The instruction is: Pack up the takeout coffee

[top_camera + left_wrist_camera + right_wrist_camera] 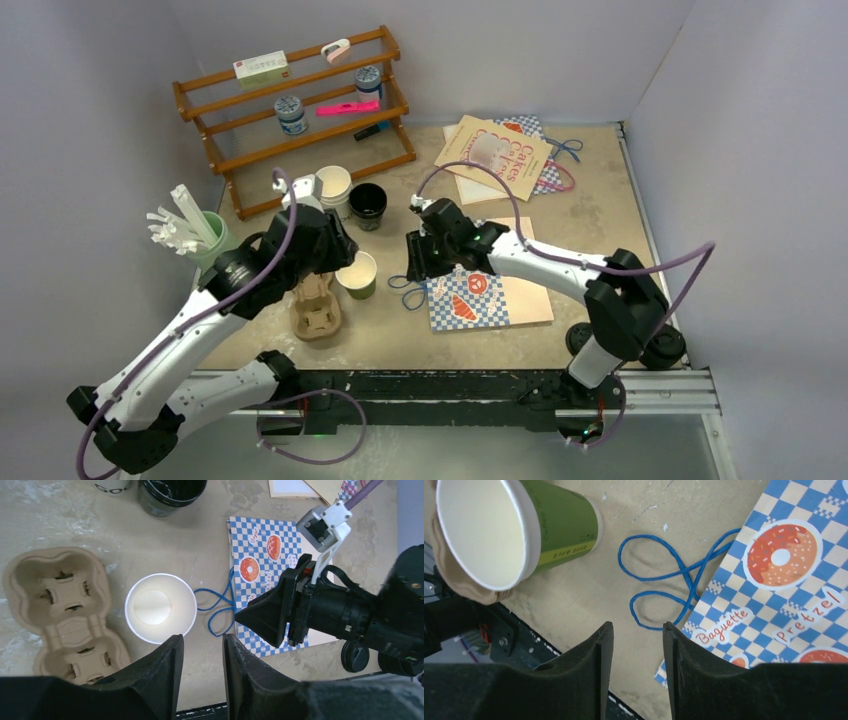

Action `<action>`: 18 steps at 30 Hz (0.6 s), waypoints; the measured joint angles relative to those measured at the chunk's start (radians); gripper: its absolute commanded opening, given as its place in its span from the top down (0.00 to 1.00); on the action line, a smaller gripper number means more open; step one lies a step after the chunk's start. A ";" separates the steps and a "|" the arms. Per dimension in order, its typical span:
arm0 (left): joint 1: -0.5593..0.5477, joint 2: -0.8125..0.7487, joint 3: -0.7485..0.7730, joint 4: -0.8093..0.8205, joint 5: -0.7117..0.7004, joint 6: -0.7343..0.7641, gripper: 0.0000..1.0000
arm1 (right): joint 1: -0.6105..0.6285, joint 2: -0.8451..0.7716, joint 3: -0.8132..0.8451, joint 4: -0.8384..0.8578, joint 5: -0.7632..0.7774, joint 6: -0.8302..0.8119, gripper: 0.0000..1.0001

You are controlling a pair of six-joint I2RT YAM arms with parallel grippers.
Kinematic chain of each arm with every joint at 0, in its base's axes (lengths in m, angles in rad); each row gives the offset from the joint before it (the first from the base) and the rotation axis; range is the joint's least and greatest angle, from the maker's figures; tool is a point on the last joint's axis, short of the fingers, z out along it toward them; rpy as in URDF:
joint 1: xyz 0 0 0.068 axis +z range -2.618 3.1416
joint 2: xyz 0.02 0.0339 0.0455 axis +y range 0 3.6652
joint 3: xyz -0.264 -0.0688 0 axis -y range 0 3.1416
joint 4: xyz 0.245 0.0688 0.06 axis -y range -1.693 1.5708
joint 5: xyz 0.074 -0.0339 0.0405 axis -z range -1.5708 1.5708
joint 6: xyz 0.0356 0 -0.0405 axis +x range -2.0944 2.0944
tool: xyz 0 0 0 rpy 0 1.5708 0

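The black paper cup (367, 205) stands open, without a lid, at the back of the table; its rim also shows at the top of the left wrist view (170, 494). A round black lid (664, 346) lies by the right arm's base, and one shows in the left wrist view (354, 659). My left gripper (338, 248) is open and empty, hovering just near of the green cup (160, 608). My right gripper (411, 265) is open and empty above the blue cord handles (668, 591) of the checked paper bag (791, 587).
A cardboard cup carrier (315, 306) lies left of the green cup (357, 274). Stacked white cups (333, 188) stand beside the black cup. A green holder with white sticks (195, 235) is far left. A wooden rack (295, 110) and flat paper bags are at the back.
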 measured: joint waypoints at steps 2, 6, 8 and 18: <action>0.000 -0.033 0.008 -0.031 -0.026 0.000 0.63 | 0.025 0.028 0.000 0.037 0.039 0.007 0.54; 0.000 -0.095 0.017 -0.082 -0.058 -0.004 0.63 | 0.077 0.038 -0.034 0.166 0.096 -0.057 0.49; 0.000 -0.113 0.018 -0.101 -0.064 -0.008 0.63 | 0.094 0.037 -0.047 0.216 0.095 -0.124 0.49; 0.000 -0.190 0.021 -0.172 -0.080 -0.027 0.62 | 0.096 0.163 -0.012 0.277 0.032 -0.360 0.48</action>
